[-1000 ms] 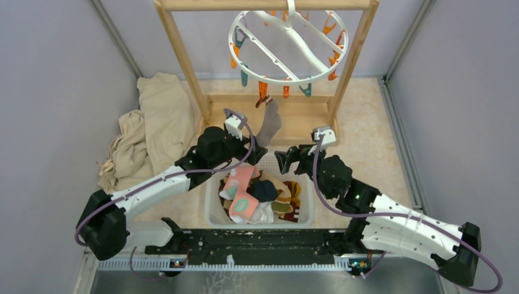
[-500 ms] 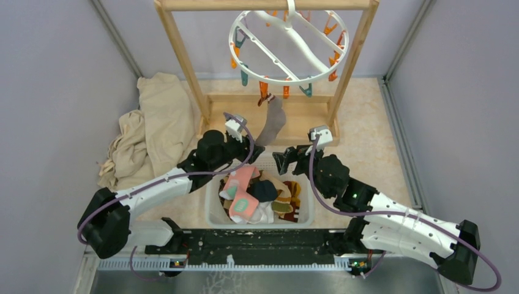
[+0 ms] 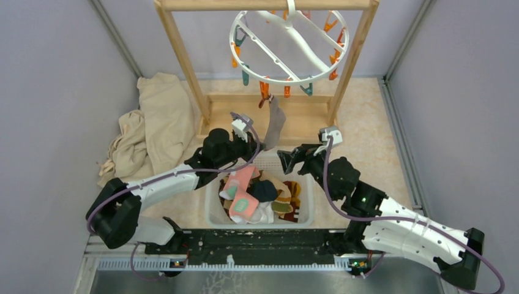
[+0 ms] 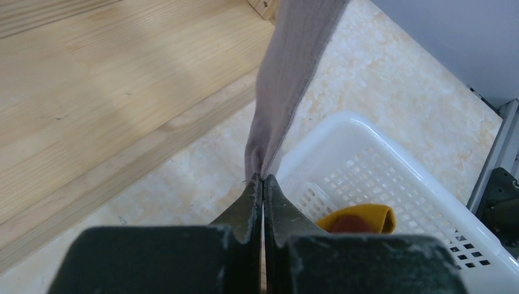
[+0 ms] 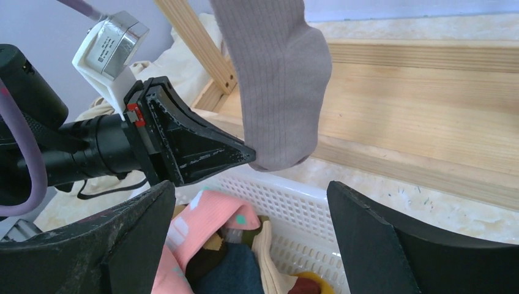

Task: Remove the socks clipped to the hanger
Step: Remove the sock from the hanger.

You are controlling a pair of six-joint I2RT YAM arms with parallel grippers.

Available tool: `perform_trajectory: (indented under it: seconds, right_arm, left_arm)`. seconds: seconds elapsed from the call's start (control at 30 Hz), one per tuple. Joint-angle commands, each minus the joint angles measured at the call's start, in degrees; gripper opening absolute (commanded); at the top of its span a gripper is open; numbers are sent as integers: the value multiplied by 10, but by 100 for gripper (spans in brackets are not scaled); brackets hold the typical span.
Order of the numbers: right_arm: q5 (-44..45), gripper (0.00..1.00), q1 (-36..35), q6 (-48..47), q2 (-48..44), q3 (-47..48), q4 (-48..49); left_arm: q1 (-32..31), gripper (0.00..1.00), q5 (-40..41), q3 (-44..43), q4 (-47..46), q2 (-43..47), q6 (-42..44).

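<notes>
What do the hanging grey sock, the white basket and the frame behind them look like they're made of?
Grey sock: soft knit fabric, matte, with fine vertical ribs. Basket: probably moulded plastic, smooth, with perforated walls. Frame: pale bare wood with visible grain lines.

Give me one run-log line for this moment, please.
left tool: shut on toe of grey sock | grey sock: clipped to hanger | right tool: open, empty, by basket | basket: holds other socks

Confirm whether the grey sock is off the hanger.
No, the grey sock hangs from an orange clip on the hanger.
</notes>
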State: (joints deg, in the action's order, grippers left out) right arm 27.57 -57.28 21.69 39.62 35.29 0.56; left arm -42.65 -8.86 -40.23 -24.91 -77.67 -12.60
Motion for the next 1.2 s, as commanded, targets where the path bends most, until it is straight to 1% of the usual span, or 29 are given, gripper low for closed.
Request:
perform_trajectory:
  seconds: [0.0, 0.13, 0.43, 0.73, 0.87, 1.07, 1.17]
  right_arm:
    - [13, 94, -5, 4, -12, 0, 10]
    - [10, 94, -5, 5, -7, 0, 16]
    - [1, 95, -5, 9, 7, 0, 24]
    - [-9, 94, -5, 17, 19, -2, 35]
    - [-11, 94, -5, 18, 21, -7, 45]
    - [-18, 94, -5, 16, 42, 4, 47]
    - [-19, 94, -5, 17, 44, 3, 50]
  left_arm:
    - [-1, 0, 3, -38, 36, 16, -7]
    - [-2, 0, 5, -67, 103, 32, -10]
    - [-2, 0, 9, -87, 184, 86, -15]
    - [-2, 0, 18, -93, 226, 143, -20]
    - [-1, 0, 23, -101, 244, 159, -24]
    - [-2, 0, 24, -100, 247, 180, -32]
    - [-1, 0, 25, -107, 271, 189, -34]
